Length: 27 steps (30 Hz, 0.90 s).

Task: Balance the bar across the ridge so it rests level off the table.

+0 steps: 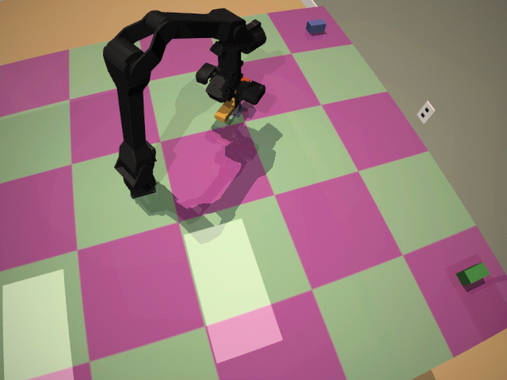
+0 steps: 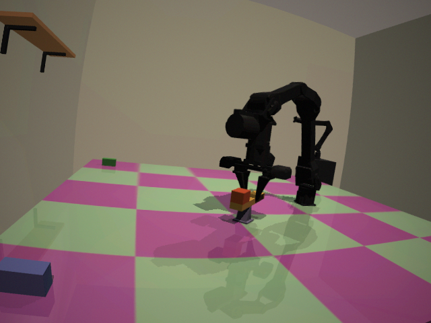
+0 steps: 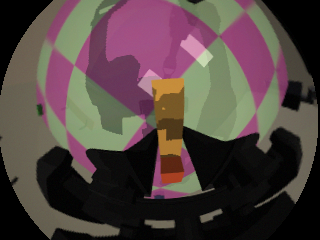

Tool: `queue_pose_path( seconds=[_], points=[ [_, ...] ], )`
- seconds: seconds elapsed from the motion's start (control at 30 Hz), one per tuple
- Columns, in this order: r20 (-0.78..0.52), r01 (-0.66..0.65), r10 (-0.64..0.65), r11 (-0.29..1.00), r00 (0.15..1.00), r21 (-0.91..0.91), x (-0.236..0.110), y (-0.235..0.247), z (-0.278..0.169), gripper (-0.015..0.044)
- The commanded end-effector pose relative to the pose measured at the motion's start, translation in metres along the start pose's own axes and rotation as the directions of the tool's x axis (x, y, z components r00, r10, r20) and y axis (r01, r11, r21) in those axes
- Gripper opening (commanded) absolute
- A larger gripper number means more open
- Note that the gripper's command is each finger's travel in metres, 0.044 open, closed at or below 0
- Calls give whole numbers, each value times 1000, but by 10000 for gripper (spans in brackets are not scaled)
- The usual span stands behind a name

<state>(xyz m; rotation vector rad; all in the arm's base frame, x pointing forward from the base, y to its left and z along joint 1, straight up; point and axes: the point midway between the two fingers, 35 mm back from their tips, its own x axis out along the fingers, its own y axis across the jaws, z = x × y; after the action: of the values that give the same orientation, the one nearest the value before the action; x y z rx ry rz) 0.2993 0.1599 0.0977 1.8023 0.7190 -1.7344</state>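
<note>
The claw (image 2: 253,194) is clamped on the bar (image 2: 245,202), one finger on each long side, and the arm (image 1: 131,102) reaches down onto it from above. The bar is yellow-orange with a red block (image 2: 240,195) at one end. It lies directly beneath the claw and on top of the ridge (image 2: 243,216), a small grey wedge standing on the checkered table (image 2: 104,225).

In the exterior view the bar's long axis runs from near left to far right, and the red end is the near end. The ridge shows under the bar's near half, close to the red block, while the fingers grip further toward the plain end. The bar appears close to level and no part of it appears to touch the table.

The wrist view shows the bar (image 3: 167,130) running straight out between the fingers, red end nearest the camera. Whether the bar's weight is centred over the ridge cannot be told. That offset between grip point and ridge likely governs the release.
</note>
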Motion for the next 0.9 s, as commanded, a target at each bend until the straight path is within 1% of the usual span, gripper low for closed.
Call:
queue_pose_path(
  seconds=[0.0, 0.87],
  points=[
    [0, 4, -4, 1000, 1000, 2, 1, 0, 0, 0],
    [0, 4, -4, 1000, 1000, 2, 4, -1, 0, 0]
  ],
)
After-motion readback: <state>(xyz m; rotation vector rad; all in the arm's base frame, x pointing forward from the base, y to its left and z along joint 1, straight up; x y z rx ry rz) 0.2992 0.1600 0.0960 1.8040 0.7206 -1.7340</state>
